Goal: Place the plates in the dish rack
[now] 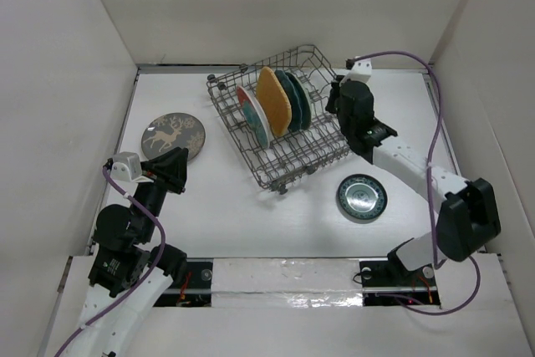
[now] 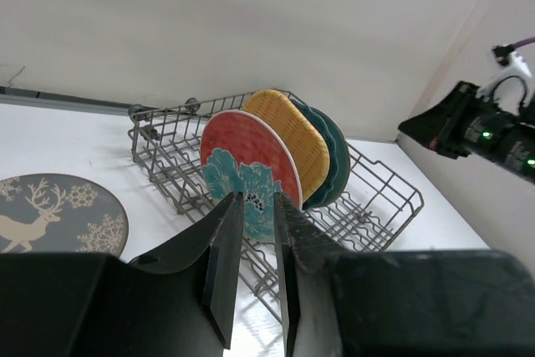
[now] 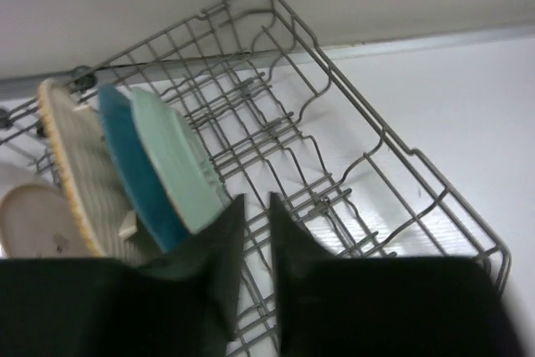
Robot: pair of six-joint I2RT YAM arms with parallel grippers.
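Note:
The grey wire dish rack (image 1: pixel 309 152) stands at the table's middle back. Four plates stand upright in it: red with teal flowers (image 1: pixel 251 114), yellow woven (image 1: pixel 274 102), teal scalloped (image 1: pixel 292 99) and pale mint (image 1: pixel 303 89). The grey deer plate (image 1: pixel 173 135) lies flat left of the rack. The small dark ringed plate (image 1: pixel 361 198) lies flat at the rack's front right. My left gripper (image 1: pixel 181 155) hovers just in front of the deer plate, shut and empty. My right gripper (image 1: pixel 331 99) hangs over the rack's right side beside the mint plate (image 3: pixel 171 160), shut and empty.
White walls close in the table on the left, back and right. In the left wrist view the rack (image 2: pixel 384 198) lies ahead, the deer plate (image 2: pixel 50 215) at the left, and the right arm (image 2: pixel 476 131) at the right.

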